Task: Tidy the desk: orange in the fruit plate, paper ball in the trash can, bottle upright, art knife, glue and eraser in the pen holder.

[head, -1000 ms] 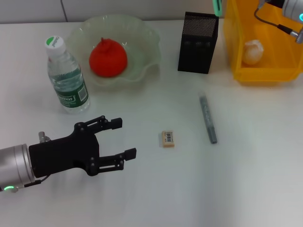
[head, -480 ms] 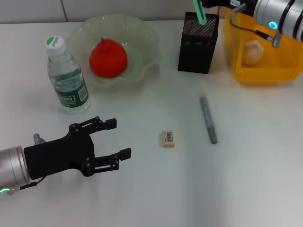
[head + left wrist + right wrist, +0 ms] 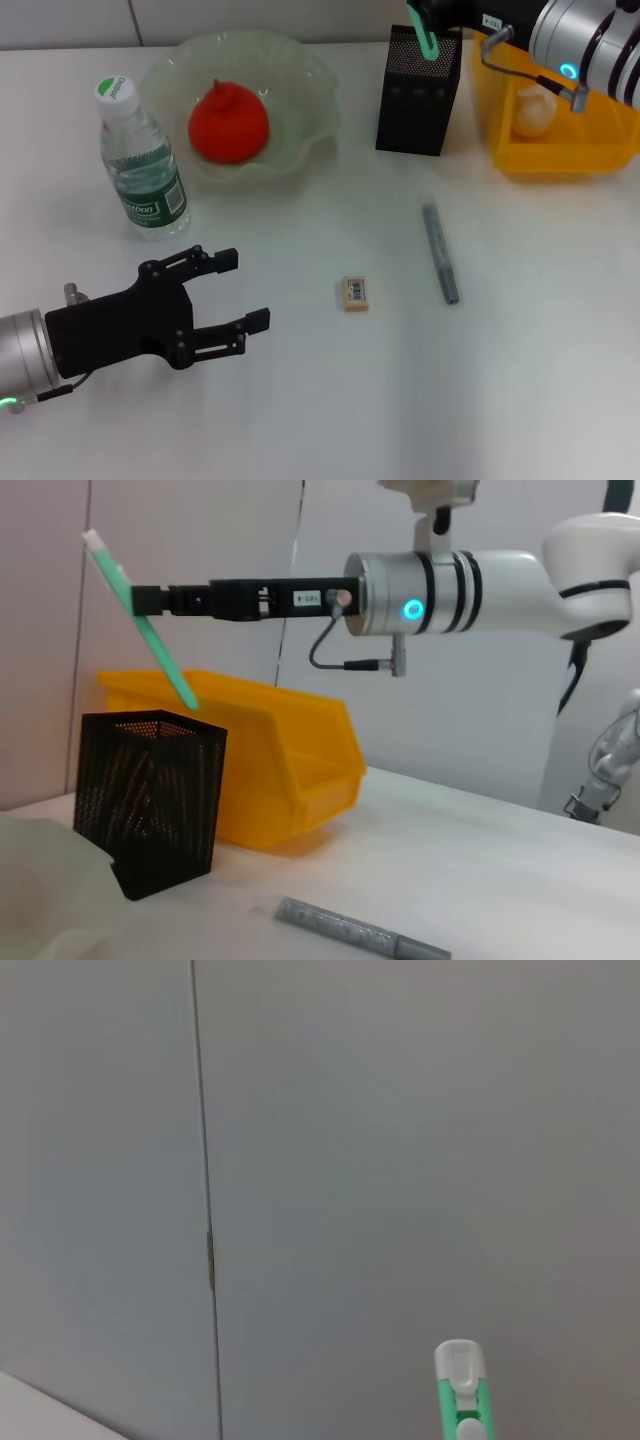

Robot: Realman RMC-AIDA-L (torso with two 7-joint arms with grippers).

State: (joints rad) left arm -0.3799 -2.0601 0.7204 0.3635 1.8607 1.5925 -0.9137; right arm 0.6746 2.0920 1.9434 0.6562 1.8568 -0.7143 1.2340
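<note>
The right tool point(image 3: 140, 600) is clenched on the slim mint-green art knife with a white end point(image 3: 140, 620), gripping it near its upper part at the far edge of the counter. The knife hangs tilted, its lower tip just over the open mouth of the tall black square metal-mesh pen holder point(image 3: 418, 90), near the rim on the side facing the bright yellow rectangular plastic trash can point(image 3: 560, 110).

The main risk, as I judge it, is that tilt: if the tool lets go while the tip sits over the rim, the knife may catch the mesh edge and tip out onto the white counter point(image 3: 520, 350), or fall between holder and can. Pressing down off-centre could also shove or topple the light holder.

The left tool point(image 3: 225, 292) hovers released, fingers spread, over the near left part of the counter, clear of everything.

The thin grey pen-like glue stick point(image 3: 439, 252) and the tiny tan eraser with a barcode label point(image 3: 355, 292) lie mid-counter, not yet collected. The red-orange round orange point(image 3: 228, 122) sits in the pale-green wavy glass fruit plate point(image 3: 310, 80), the small clear plastic bottle with a green label point(image 3: 140, 165) stands upright near the far left corner, and a pale crumpled paper ball point(image 3: 532, 108) lies in the can.
</note>
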